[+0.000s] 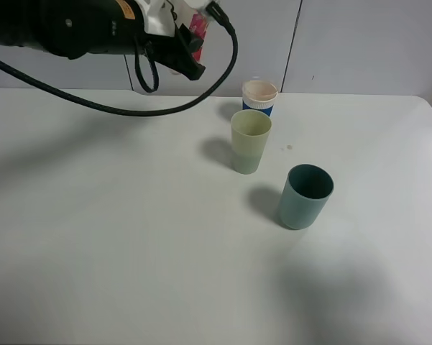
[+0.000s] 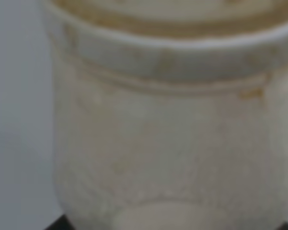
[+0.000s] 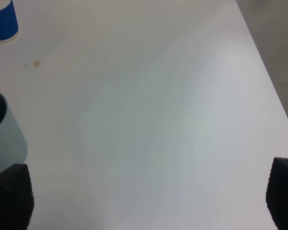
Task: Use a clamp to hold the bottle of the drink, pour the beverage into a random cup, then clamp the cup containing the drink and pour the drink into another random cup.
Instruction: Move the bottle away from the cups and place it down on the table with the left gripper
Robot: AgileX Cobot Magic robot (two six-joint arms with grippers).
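- The left gripper pinched the cream plastic drink bottle, held high over the white table's far edge.
- The right gripper was spread wide near the teal cup.
- A pale green cup stood nearby.

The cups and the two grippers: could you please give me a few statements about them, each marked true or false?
1. The teal cup stands upright on the table. True.
2. The pale green cup lies on its side. False: it stands upright.
3. The left gripper holds the bottle up off the table. True.
4. The right gripper has its jaws shut. False: they stand wide apart, holding nothing.
5. The blue-and-white cup stands in front of the other cups. False: it stands farthest back, behind the pale green cup.
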